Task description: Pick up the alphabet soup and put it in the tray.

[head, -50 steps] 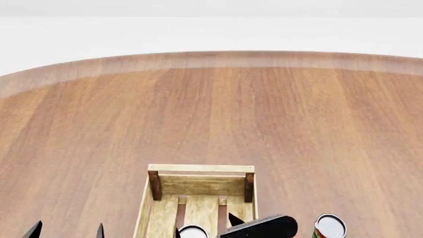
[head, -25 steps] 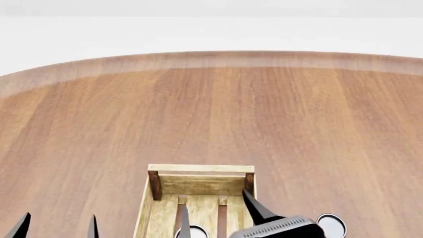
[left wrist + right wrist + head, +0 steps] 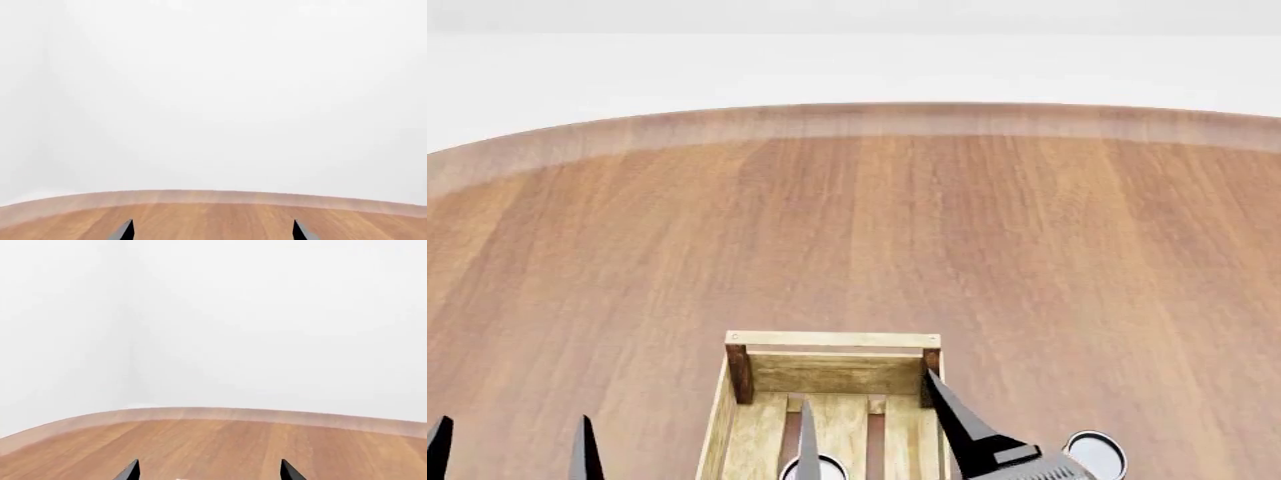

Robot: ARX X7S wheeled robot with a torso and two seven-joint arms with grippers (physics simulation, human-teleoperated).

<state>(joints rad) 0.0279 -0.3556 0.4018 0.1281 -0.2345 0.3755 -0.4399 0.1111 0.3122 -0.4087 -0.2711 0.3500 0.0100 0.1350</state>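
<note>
My right claw [image 3: 874,435] is spread above the soup can [image 3: 815,468] in the tray [image 3: 833,341] (release looks done); left claw [image 3: 510,445] spread, idle.

Tray [image 3: 833,342] near end, both can tops [image 3: 1094,452] and left pincer [image 3: 510,445] cut by frame edge.

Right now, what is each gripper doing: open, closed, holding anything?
Left gripper: open, fingers spread, nothing between them.
Right gripper: open above the tray, fingers apart, holding nothing; a can top shows below them.
</note>
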